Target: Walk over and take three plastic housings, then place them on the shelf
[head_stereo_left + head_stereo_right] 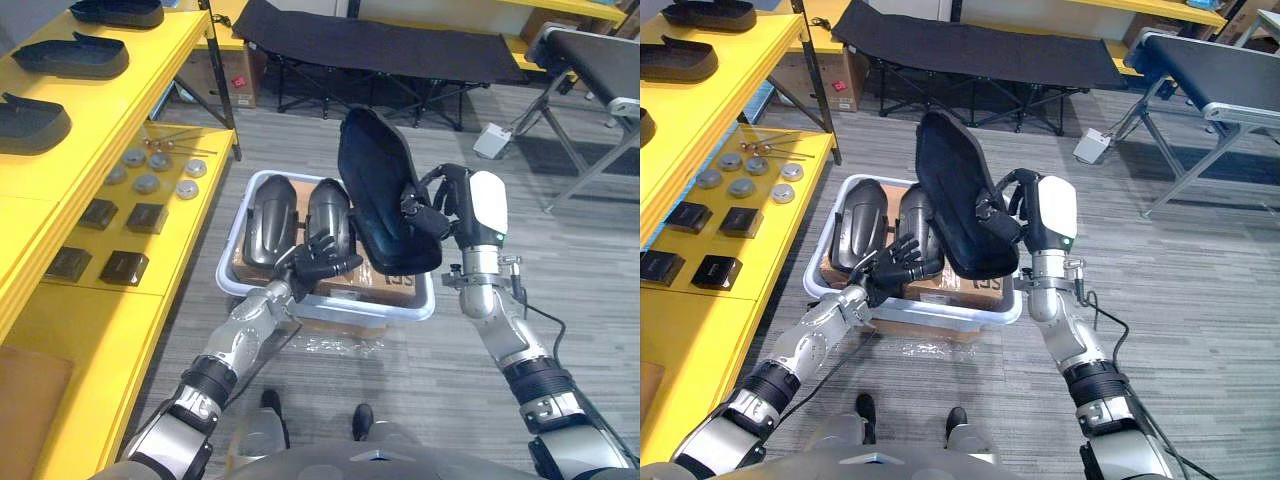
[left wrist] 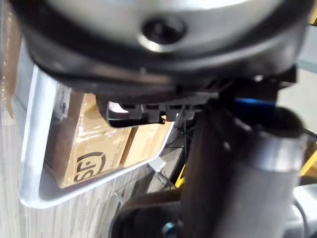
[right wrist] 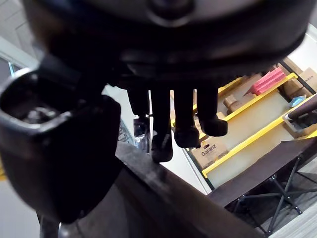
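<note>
Right hand (image 1: 458,206): fingers curled round edge of raised housing (image 1: 380,190), held upright above tub, frame centre.
Left hand (image 1: 895,262): fingers spread, fairly straight, moving over near end of one tub housing, gripping nothing.
White tub (image 1: 330,308), centre: two grey-black housings side by side (image 1: 270,220) (image 1: 328,215), lying on cardboard box (image 1: 385,283).
Box carries dark print, partly hidden.
Yellow shelf (image 1: 60,330), left edge: three black housings on top tier, upper left (image 1: 30,122) (image 1: 72,55) (image 1: 118,10).
Lower tier: six round metal discs (image 1: 147,183), four black square pads (image 1: 146,217).
</note>
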`<state>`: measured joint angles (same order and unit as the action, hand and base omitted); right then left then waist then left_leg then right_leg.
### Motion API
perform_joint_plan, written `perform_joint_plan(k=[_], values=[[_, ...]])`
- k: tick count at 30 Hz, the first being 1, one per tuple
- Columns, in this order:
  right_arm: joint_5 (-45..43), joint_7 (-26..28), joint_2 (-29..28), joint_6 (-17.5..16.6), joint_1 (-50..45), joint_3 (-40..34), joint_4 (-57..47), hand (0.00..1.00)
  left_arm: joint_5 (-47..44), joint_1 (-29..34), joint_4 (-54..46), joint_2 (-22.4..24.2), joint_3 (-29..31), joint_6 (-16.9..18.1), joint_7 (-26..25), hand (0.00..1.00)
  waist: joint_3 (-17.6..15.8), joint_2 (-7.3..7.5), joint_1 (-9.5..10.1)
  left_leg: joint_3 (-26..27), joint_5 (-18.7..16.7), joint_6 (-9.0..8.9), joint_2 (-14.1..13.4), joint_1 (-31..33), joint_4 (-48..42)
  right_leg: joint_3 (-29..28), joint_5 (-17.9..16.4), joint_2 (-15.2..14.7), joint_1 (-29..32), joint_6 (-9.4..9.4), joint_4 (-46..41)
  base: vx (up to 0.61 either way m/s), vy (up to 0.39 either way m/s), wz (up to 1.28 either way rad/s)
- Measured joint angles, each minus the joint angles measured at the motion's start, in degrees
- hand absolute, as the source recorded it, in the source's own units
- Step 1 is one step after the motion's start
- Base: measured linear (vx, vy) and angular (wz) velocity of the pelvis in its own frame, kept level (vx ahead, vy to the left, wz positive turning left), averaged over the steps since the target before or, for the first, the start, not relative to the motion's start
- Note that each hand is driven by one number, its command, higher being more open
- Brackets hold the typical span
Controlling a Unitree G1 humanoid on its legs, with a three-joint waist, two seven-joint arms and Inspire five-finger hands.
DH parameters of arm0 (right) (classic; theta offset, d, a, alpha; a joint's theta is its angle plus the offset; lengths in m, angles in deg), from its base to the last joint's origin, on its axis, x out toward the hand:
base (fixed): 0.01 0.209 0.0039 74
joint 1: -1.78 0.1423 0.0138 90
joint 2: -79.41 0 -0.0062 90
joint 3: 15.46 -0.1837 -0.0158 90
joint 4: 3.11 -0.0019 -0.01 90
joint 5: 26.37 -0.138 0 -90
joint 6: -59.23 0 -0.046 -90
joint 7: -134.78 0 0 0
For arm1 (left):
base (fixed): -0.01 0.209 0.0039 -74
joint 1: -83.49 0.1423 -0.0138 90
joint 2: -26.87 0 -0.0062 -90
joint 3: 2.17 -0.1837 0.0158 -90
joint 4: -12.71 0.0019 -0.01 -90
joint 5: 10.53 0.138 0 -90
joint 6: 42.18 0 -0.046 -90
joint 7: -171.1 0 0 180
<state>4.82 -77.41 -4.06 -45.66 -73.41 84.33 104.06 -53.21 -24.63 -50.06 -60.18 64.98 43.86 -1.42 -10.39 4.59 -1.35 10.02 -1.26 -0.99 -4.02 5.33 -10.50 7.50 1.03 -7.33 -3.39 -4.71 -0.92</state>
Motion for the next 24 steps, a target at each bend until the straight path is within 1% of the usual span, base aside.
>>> perform_joint_plan(k=[2,4,6,7,9,12,13,18,22,24], values=[[-0.1,0.4,-1.0,-0.7,-0.4,0.2,-0.7,0.0,-0.7,-0.4,0.4,0.7,-0.1,0.2,0.0,1.0,0.0,0.0,-0.36,0.5,0.1,0.2,-0.1,-0.2,-0.1,-0.2,0.0,0.2,0.0,-0.03,0.0,-0.03,-0.027,-0.08],[-0.2,0.7,-1.9,-2.0,-1.6,0.5,-1.4,0.0,-4.9,-2.0,1.5,1.5,-1.1,0.2,0.3,1.0,0.0,0.0,-0.45,0.7,0.1,0.2,-0.1,-0.5,0.1,-0.5,0.1,0.2,-0.1,-0.1,0.0,-0.02,0.001,-0.07],[-0.3,1.0,-2.9,-2.5,-2.4,1.2,-1.8,0.0,-5.4,-2.7,1.7,1.9,-1.7,0.3,0.4,1.0,0.0,-0.01,-0.49,0.9,0.1,0.2,-0.1,-0.9,0.4,-0.8,0.1,0.2,-0.2,-0.1,0.0,-0.01,0.002,-0.07],[-0.6,1.5,-3.7,-3.3,-3.4,2.2,-2.2,0.0,-7.3,-2.9,1.7,2.4,-2.0,0.9,1.0,1.0,0.2,-0.14,-0.62,0.9,0.2,0.19,0.0,-1.1,0.8,-1.0,0.1,0.2,-0.2,-0.1,0.0,0.0,0.002,-0.08],[-1.1,1.8,-4.7,-3.8,-4.0,3.1,-2.3,0.0,-7.6,-2.9,2.2,3.1,-2.3,1.4,1.2,1.0,0.3,-0.3,-0.67,1.2,0.2,0.18,0.0,-1.6,1.1,-1.4,0.1,0.2,-0.3,-0.1,0.0,0.01,0.003,-0.09],[-1.5,1.8,-5.4,-4.0,-5.2,3.4,-2.3,0.0,-11.1,-2.9,4.0,3.1,-4.1,1.6,1.2,1.0,0.6,-0.54,-0.82,1.2,0.4,0.19,0.3,-2.5,2.1,-1.5,0.1,0.0,-0.8,-0.1,0.1,0.0,0.0,-0.02],[-2.5,1.8,-5.5,-4.0,-5.6,3.8,-2.3,0.0,-11.6,-2.9,4.2,3.1,-4.4,1.6,1.2,0.0,0.6,-0.53,-0.87,1.3,0.5,0.19,0.4,-2.8,2.6,-1.5,0.1,-0.1,-0.8,-0.1,0.1,0.0,0.0,0.0],[-3.5,1.4,-6.8,-4.0,-7.2,4.4,-2.4,0.0,-16.0,-2.9,5.7,3.1,-4.7,2.6,1.2,0.0,0.7,-0.5,-1.82,1.4,1.7,0.42,1.2,-4.2,5.0,-1.6,0.1,-0.6,-1.1,-0.13,0.1,0.0,0.0,0.0],[-3.5,-0.1,-7.7,-4.0,-8.6,4.5,-2.4,0.0,-17.7,-2.9,6.2,3.1,-6.0,4.0,1.5,0.0,0.8,-0.45,-1.91,1.8,2.8,0.44,1.5,-5.4,7.3,-1.7,0.1,-0.7,-1.1,-0.14,0.1,-0.02,0.007,-0.04],[-3.5,-0.9,-7.7,-4.0,-9.2,4.9,-2.4,0.0,-17.8,-2.8,6.2,3.1,-6.1,4.5,2.1,0.0,0.9,-0.33,-1.94,1.9,3.8,0.04,1.6,-6.4,9.5,-1.6,0.0,-0.6,-1.1,-0.14,0.1,-0.01,-0.003,-0.02]])
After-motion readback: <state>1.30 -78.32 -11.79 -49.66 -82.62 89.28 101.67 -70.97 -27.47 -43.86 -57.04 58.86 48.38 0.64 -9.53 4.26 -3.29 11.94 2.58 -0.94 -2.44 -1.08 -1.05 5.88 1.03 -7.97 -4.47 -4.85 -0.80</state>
